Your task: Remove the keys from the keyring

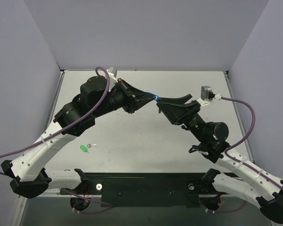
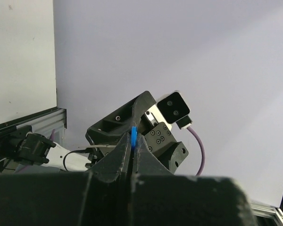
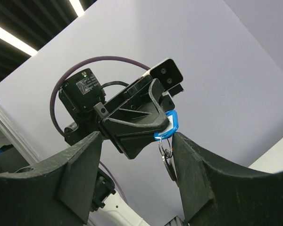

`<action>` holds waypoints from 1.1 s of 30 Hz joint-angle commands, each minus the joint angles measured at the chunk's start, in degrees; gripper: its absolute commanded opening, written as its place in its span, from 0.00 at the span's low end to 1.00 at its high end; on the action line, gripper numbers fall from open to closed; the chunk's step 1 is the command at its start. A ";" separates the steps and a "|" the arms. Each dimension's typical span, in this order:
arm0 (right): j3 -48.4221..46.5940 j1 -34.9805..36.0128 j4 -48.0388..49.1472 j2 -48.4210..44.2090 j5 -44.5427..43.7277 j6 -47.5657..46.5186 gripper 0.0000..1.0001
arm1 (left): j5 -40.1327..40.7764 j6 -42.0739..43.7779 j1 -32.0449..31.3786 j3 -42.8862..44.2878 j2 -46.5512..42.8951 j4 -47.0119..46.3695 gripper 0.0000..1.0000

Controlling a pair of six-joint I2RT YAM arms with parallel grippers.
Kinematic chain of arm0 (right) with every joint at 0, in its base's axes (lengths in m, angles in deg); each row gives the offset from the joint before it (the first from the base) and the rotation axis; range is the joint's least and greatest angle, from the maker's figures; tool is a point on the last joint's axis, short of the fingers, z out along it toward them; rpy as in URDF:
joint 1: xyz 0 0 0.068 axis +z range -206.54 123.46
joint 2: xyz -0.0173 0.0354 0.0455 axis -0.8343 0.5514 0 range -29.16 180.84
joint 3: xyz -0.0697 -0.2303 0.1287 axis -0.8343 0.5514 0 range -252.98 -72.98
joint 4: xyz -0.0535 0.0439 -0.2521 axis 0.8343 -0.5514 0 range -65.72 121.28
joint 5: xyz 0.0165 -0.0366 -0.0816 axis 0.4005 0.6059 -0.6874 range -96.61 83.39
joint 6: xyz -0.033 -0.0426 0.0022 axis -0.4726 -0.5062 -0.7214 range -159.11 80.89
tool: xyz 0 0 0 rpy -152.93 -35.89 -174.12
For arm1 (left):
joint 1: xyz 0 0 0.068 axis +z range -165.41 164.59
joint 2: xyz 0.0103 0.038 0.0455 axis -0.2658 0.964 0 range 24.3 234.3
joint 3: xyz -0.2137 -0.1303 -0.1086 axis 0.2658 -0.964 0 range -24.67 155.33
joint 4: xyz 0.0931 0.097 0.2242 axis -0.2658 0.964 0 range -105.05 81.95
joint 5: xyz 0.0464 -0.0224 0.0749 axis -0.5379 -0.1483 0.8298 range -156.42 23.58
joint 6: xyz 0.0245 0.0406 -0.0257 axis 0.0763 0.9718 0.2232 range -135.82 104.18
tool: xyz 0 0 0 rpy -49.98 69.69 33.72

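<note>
No readable text anywhere, we checked all views. Tiny white print on black module [image 3: 83,87] on left wrist, too blurry for us. Blue tag [image 3: 170,123] insert: no lettering we can make out.

The top external camera looks down from above and behind the arm bases over the whole table [image 1: 132,160], while each wrist camera peers closely along its own left gripper [image 2: 133,141] or right gripper [image 3: 137,136] toward the other arm, all three views sharing the keyring [image 3: 169,123].
</note>
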 commanded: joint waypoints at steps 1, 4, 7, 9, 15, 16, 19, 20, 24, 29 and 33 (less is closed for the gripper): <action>0.48 0.45 8.23 -0.61 -1.26 1.33 0.55 | 2.25 -2.30 0.56 -0.72 -2.40 -4.03 0.00; 0.66 0.36 8.05 -0.52 -1.70 1.42 0.54 | 2.60 -2.57 0.56 -1.34 -2.93 -4.91 0.00; 0.66 0.54 7.96 -0.17 -1.79 1.68 0.52 | 2.86 -2.65 0.47 -1.60 -3.19 -5.00 0.00; 0.48 0.62 7.70 0.18 -1.70 1.59 0.50 | 2.95 -2.57 0.56 -1.78 -3.37 -5.09 0.00; 0.13 1.15 6.73 0.88 -1.79 1.24 0.48 | 3.13 -2.83 0.56 -2.04 -3.63 -5.35 0.00; 0.13 1.24 6.38 0.97 -1.96 0.98 0.48 | 3.13 -2.83 0.56 -2.04 -3.63 -5.35 0.00; -0.13 1.42 4.10 0.62 -2.67 -0.42 0.50 | 3.22 -2.83 0.56 -2.13 -3.89 -5.53 0.00; -0.13 1.50 3.66 0.53 -2.93 -0.69 0.51 | 3.30 -2.92 0.56 -2.22 -3.90 -5.53 0.00; -0.48 1.59 2.78 0.36 -3.37 -1.39 0.54 | 3.66 -2.92 0.56 -2.39 -4.25 -5.53 0.00; -1.36 1.85 1.72 0.88 -3.20 -1.92 0.54 | 3.75 -3.01 0.56 -2.92 -4.51 -5.97 0.00; -1.54 2.03 1.64 1.41 -3.46 -2.10 0.54 | 3.83 -3.09 0.56 -2.92 -4.42 -5.97 0.00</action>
